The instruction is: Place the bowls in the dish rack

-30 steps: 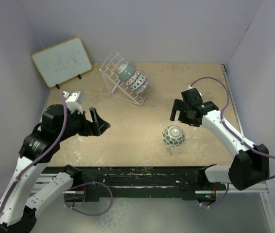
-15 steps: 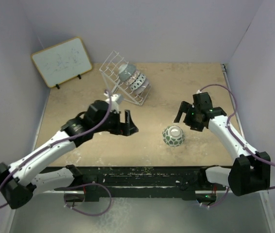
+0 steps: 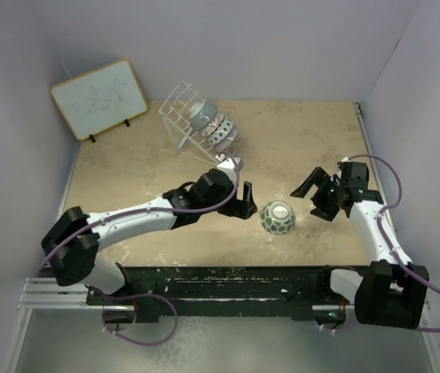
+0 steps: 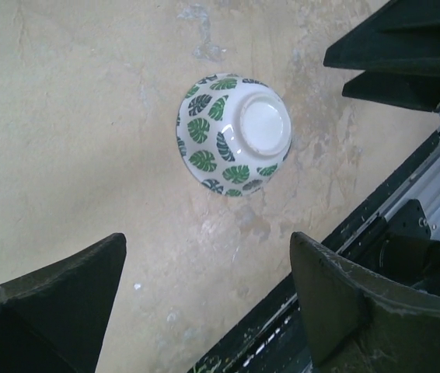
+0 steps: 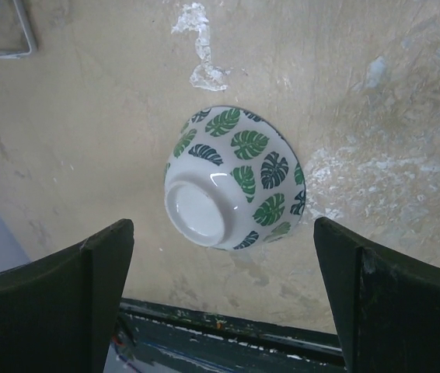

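Note:
A green-and-white leaf-patterned bowl (image 3: pixel 277 217) lies upside down on the table, its white foot up. It also shows in the left wrist view (image 4: pixel 234 134) and the right wrist view (image 5: pixel 232 177). My left gripper (image 3: pixel 243 203) is open and empty just left of it. My right gripper (image 3: pixel 315 196) is open and empty just right of it. The white wire dish rack (image 3: pixel 202 127) stands at the back and holds several bowls: a blue-grey one (image 3: pixel 201 115) on top, patterned ones below it.
A framed whiteboard (image 3: pixel 99 99) leans at the back left. The black front rail (image 3: pixel 228 281) runs along the near table edge, close to the bowl. Purple walls enclose the table on three sides.
My left arm has swung from the left side across the table to just beside the bowl. My right gripper has drawn back to the right and nearer the front edge.

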`<state>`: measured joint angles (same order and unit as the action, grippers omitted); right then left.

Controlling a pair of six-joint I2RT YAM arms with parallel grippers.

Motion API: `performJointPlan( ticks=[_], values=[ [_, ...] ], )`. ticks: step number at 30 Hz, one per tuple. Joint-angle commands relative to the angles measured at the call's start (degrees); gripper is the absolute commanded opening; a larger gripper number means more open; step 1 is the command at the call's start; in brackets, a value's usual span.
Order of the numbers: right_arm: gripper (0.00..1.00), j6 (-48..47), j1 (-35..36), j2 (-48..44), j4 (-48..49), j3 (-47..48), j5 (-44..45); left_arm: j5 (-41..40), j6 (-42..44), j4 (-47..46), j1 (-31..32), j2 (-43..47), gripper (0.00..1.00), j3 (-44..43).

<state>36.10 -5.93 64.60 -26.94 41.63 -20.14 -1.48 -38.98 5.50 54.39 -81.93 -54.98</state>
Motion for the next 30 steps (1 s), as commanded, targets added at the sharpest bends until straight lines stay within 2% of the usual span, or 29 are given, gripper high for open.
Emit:
performJointPlan(
  ticks=[1, 4, 11, 23, 30],
  values=[
    [1.0, -0.75, -0.83, -1.73, 1.31, 0.68, -5.16, -2.61, 0.37, -8.38, 1.07, -7.45, 0.86, -6.36],
    [1.0, -1.38, -0.83, -2.89, -0.43, 2.3, -3.15, -2.17, 0.43, -7.07, 1.57, -14.82, 0.8, -11.38],
    [1.0, -2.87, -1.37, -3.9, -2.36, 2.79, -2.46, -2.51, 1.66, -3.57, 4.08, -26.46, 0.8, -20.7],
    [1.0, -4.09, -3.09, -3.86, -2.39, 2.34, -4.29, -3.76, 2.23, -3.41, 4.79, -29.92, 0.65, -21.65],
    [1.0, -4.88, -3.63, -4.29, -2.55, 2.18, -4.77, -3.48, 1.72, -5.77, 4.84, -31.98, 0.68, -21.82]
  ],
)
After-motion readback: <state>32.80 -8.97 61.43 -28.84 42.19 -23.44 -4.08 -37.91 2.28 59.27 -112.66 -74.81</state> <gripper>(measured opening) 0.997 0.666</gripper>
